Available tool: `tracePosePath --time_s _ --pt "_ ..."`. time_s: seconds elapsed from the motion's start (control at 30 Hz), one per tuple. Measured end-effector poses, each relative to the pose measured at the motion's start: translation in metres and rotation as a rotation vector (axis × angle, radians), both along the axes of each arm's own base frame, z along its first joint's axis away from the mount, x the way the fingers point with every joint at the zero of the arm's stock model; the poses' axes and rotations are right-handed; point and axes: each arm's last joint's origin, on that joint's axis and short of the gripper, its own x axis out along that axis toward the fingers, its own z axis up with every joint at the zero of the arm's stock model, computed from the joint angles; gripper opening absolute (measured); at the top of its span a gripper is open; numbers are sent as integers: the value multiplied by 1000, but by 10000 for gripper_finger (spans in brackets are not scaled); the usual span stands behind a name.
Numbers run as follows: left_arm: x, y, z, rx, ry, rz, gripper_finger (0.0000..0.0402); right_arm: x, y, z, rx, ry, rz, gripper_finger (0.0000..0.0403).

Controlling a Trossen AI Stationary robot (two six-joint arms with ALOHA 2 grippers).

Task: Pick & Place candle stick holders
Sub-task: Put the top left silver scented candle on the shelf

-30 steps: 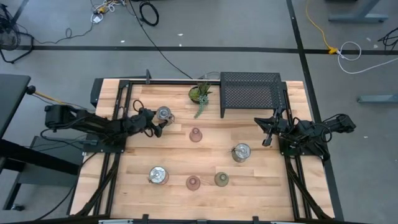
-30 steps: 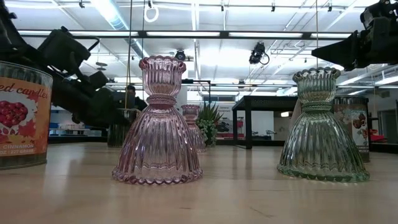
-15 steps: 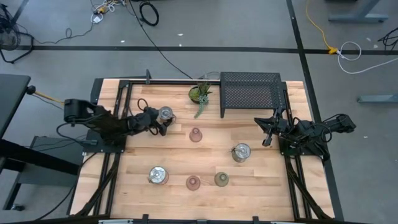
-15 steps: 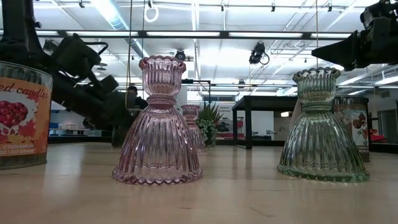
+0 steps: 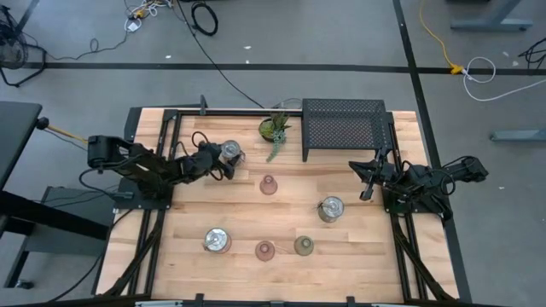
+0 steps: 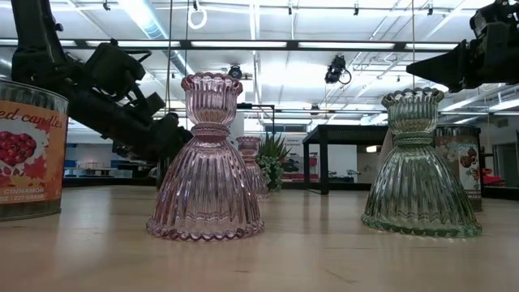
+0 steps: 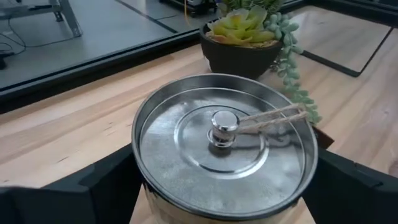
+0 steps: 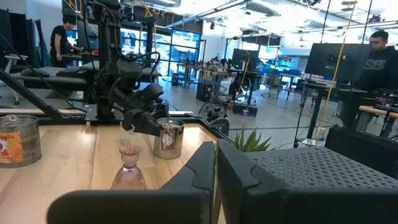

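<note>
Three silver tins have lids: one at the far left (image 5: 227, 153), one at the right (image 5: 331, 208), one at the near left (image 5: 217, 240). Two pink glass holders (image 5: 268, 184) (image 5: 264, 250) and an olive-green one (image 5: 304, 246) stand upright on their wide bases. My left gripper (image 7: 224, 193) is open around the far-left tin (image 7: 224, 143), one finger on each side of its wall. My right gripper (image 5: 367, 183) hovers shut by the table's right edge, holding nothing. My left gripper comes at the far-left tin about level from the table's left side, slanting slightly down. Its fingers (image 7: 106, 186) stand close against the tin's round wall (image 7: 140, 180) on both sides; whether they touch it I cannot tell. The tin stands upright on the table.
A small potted plant (image 5: 275, 130) stands just beyond the far-left tin, its trailing stem (image 7: 292, 68) close to the lid. A black mesh rack (image 5: 344, 124) stands at the far right. Bare wood lies between the holders.
My left gripper has moved toward the table's right, closing in on the far-left silver tin until its fingers flank it, and the arm behind it has stretched out. My right arm has kept still.
</note>
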Motion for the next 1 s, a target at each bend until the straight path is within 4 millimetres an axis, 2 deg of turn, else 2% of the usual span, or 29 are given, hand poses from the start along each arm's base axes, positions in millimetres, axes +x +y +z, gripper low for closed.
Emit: tracePosePath --time_s 0.4,0.53,0.63,0.77,0.9,1.0 --pt "4 -2 4 -29 -75 -90 362 0 0 0 0 0 0 18" --pt "20 0 16 -88 -155 -181 362 0 0 0 0 0 0 18" --pt "44 4 33 -77 -159 -238 362 0 0 0 0 0 0 18" --pt "79 13 63 -60 -20 -262 362 0 0 0 0 0 0 18" --pt "108 21 109 6 69 -283 362 0 0 0 0 0 0 18" --pt "123 26 148 89 11 -296 362 0 0 0 0 0 0 18"
